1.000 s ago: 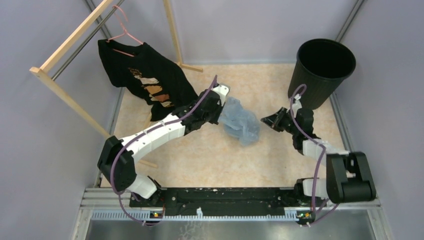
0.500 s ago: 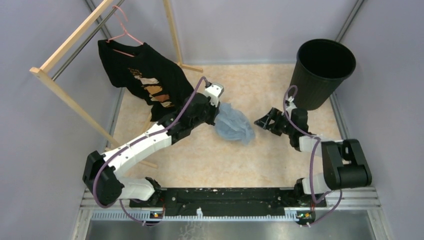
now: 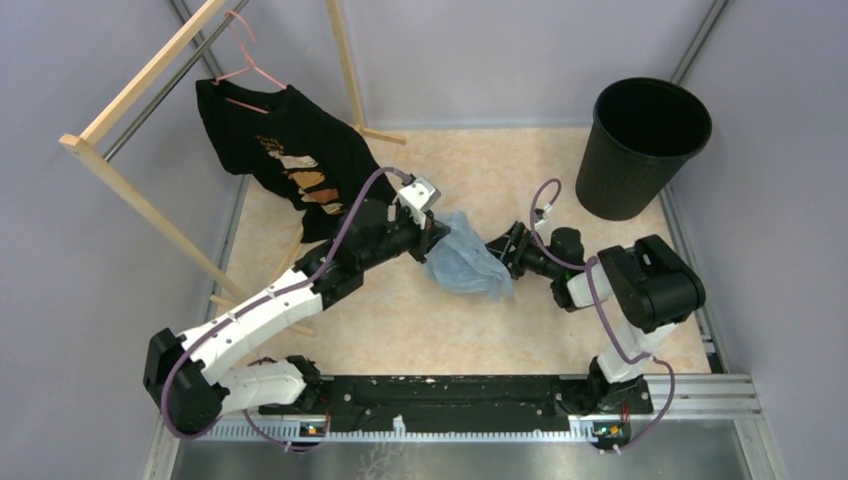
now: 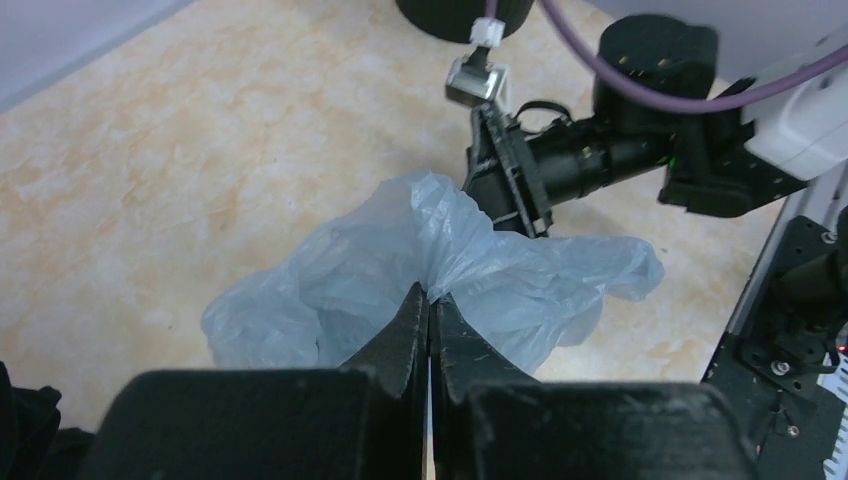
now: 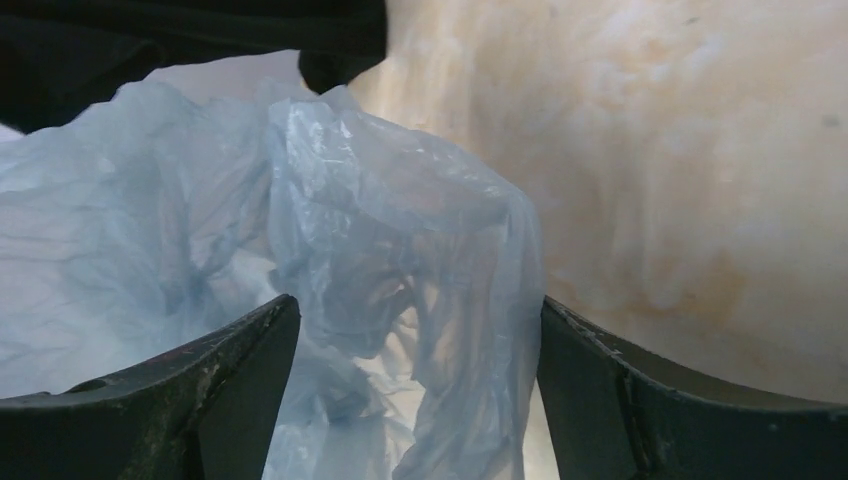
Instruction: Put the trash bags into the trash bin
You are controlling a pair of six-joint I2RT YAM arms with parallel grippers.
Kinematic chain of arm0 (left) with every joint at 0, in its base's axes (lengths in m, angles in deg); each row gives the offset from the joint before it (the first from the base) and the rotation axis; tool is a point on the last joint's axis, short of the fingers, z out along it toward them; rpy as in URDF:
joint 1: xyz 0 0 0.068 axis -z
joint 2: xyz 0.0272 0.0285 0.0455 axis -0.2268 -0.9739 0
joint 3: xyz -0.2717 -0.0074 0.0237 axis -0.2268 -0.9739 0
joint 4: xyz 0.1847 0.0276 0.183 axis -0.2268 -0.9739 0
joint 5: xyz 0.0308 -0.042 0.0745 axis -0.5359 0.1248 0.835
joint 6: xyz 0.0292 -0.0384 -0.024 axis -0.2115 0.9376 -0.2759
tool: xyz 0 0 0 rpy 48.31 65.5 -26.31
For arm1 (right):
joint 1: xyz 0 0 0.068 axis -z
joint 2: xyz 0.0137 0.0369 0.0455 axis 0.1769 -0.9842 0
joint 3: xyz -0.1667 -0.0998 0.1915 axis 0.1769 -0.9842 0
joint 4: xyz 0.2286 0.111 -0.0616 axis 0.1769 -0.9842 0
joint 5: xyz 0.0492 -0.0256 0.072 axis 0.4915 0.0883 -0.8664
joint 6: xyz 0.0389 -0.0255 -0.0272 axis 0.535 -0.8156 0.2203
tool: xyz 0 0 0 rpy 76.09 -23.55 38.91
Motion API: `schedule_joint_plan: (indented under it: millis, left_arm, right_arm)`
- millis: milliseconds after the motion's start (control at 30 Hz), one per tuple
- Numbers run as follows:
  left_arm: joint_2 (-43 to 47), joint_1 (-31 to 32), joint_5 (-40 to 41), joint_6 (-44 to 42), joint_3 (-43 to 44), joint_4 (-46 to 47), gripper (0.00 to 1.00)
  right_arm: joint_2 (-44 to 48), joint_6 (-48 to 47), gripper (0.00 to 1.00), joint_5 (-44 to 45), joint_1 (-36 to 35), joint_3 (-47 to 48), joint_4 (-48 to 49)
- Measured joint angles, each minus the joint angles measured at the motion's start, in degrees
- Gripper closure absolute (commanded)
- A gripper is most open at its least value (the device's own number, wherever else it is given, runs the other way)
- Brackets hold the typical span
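A crumpled pale-blue trash bag [image 3: 465, 260] lies bunched near the middle of the floor between both arms. My left gripper [image 3: 432, 240] is shut on a pinch of its film; the left wrist view shows the closed tips [image 4: 429, 296] biting the trash bag [image 4: 520, 275]. My right gripper [image 3: 505, 258] stands open at the bag's right side. In the right wrist view a fold of the trash bag [image 5: 400, 260] hangs between the spread fingers [image 5: 240, 370], unclamped. The round black trash bin [image 3: 643, 148] stands empty at the back right.
A black T-shirt [image 3: 290, 165] hangs on a pink hanger from a wooden rack [image 3: 140, 90] at the back left, just behind my left arm. Grey walls close the sides. A black rail [image 3: 440, 390] runs along the near edge.
My right gripper opened and moved left and down onto the bag's right side. My left arm drew back and rose, still holding the bag.
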Motion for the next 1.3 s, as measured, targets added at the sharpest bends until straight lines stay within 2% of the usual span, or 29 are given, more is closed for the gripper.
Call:
schedule_joint_plan:
  millis: [100,167,300,333,367,500,567,633,767,900,1000,1133,1200,1300]
  left_arm:
    - [1.57,0.00,-1.92,-0.20,-0.90,1.90,1.00]
    - [2.49,0.00,-2.51,-0.22,-1.18,2.56,1.00]
    - [3.28,0.00,-2.60,-0.22,-1.25,3.85,1.00]
    - [3.28,0.00,-2.45,-0.22,-1.25,4.11,1.00]
    - [3.23,0.00,-2.36,-0.22,-1.25,4.15,1.00]
    - [2.45,0.00,-1.03,-0.20,-1.20,4.09,1.00]
    - [0.74,0.00,0.52,-0.07,-0.72,3.15,1.00]
    - [-1.53,0.00,1.86,0.07,0.42,1.55,1.00]
    - [-7.96,0.00,4.70,1.51,3.89,-2.58,1.00]
    - [-15.26,-0.02,6.40,4.79,7.32,-6.80,1.00]
    - [-21.46,-0.39,4.87,7.37,10.10,-9.66,1.00]
    - [-29.03,-2.23,0.94,10.78,12.85,-13.33,1.00]
    - [-31.58,-4.24,-1.31,12.11,13.57,-15.13,1.00]
    - [-33.70,-8.11,-5.31,13.42,13.94,-17.03,1.00]
  right_arm:
    - [-2.89,4.11,0.41,0.13,-2.12,-0.11,6.29]
    - [-4.72,6.40,0.60,0.24,-2.45,-0.44,10.21]
    - [-6.03,10.47,0.92,0.26,-1.03,-2.12,16.74]
    - [-5.81,10.58,0.99,0.26,-0.24,-2.43,17.55]
    - [-5.29,11.04,1.00,0.13,1.01,-2.78,17.94]
    - [1.64,10.12,1.00,-0.90,9.03,-3.85,14.62]
    - [8.76,6.91,1.00,-0.57,13.00,-3.63,8.33]
    - [17.44,0.72,1.00,1.70,15.34,-2.14,-2.51]
    - [33.83,-14.34,1.00,11.67,13.70,4.57,-26.18]
    - [44.13,-26.58,1.00,22.01,8.63,9.92,-39.04]
    - [45.27,-32.74,0.87,28.28,1.55,11.32,-44.37]
    - [41.07,-36.54,0.75,33.59,-9.81,11.19,-50.03]
    - [39.04,-35.85,0.68,32.22,-12.81,9.49,-50.23]
    - [38.03,-32.24,0.50,27.19,-13.70,4.37,-48.37]
